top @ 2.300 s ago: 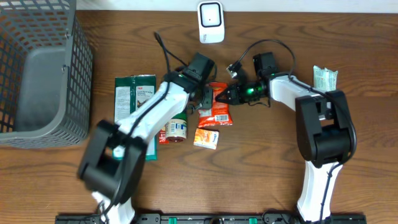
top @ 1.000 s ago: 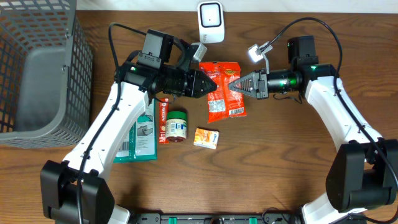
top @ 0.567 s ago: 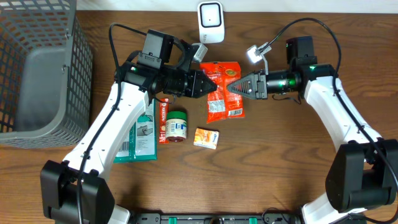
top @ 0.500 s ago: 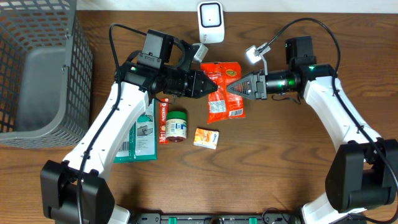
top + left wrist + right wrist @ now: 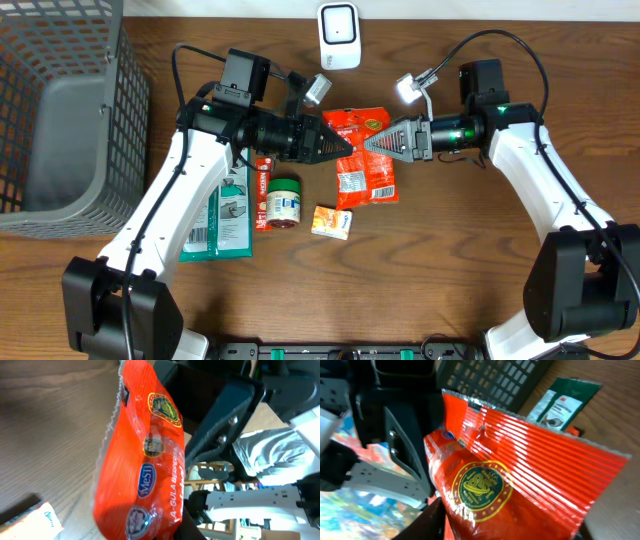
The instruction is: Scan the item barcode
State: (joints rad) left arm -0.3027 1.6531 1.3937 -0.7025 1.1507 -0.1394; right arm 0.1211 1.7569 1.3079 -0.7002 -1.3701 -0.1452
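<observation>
Orange snack bag, clamped in the left end effector with the right end effector's hold unclear, seemingly needed presenting to the scanner.

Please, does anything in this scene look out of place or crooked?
Yes. The orange snack bag hangs tilted above the table, pinched at one edge by the left gripper. The small jar stands upright.
</observation>
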